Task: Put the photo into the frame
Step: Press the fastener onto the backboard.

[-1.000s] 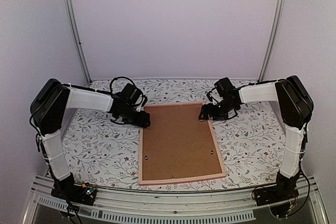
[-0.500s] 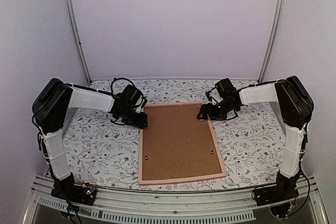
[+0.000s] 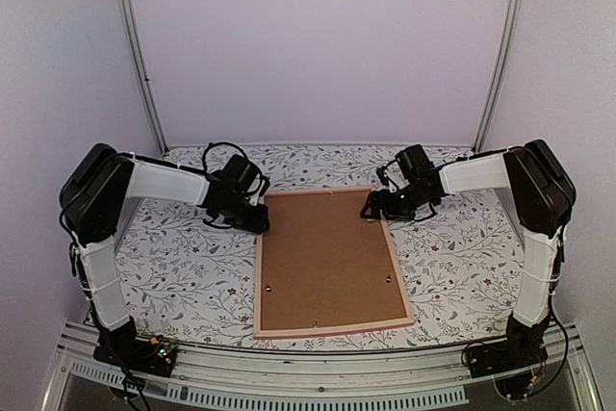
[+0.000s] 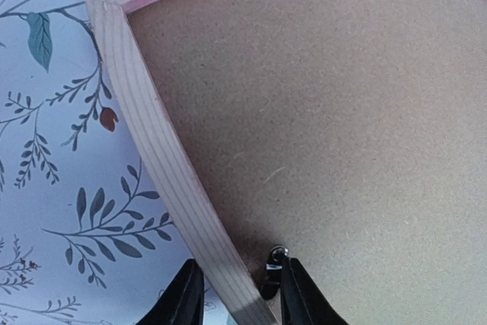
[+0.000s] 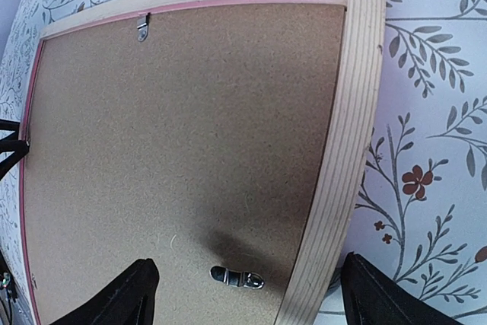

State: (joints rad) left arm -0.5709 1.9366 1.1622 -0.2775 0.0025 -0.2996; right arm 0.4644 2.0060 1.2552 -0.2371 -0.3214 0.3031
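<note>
The pink-edged frame [image 3: 258, 267] lies face down in the middle of the table. A brown backing board [image 3: 327, 257] fills it, and the photo is hidden. My left gripper [image 3: 262, 221] is at the frame's far left corner. Its jaws stand narrow around the left rail [image 4: 152, 142] and a small metal clip [image 4: 274, 268]. The right fingertip touches the clip; whether the jaws press I cannot tell. My right gripper [image 3: 371, 211] hangs open and wide over the far right corner, astride the right rail [image 5: 346, 127] and another clip [image 5: 237, 277].
The tablecloth [image 3: 183, 257] has a leaf and flower print. A further metal clip [image 5: 142, 27] sits on the board's far edge. Grey walls and two metal posts [image 3: 140, 55] close the back. The arm bases stand at the near edge.
The left jaws have narrowed round the frame's left rail and clip, and that gripper has slid slightly left. The right gripper has edged a little left, still wide open.
</note>
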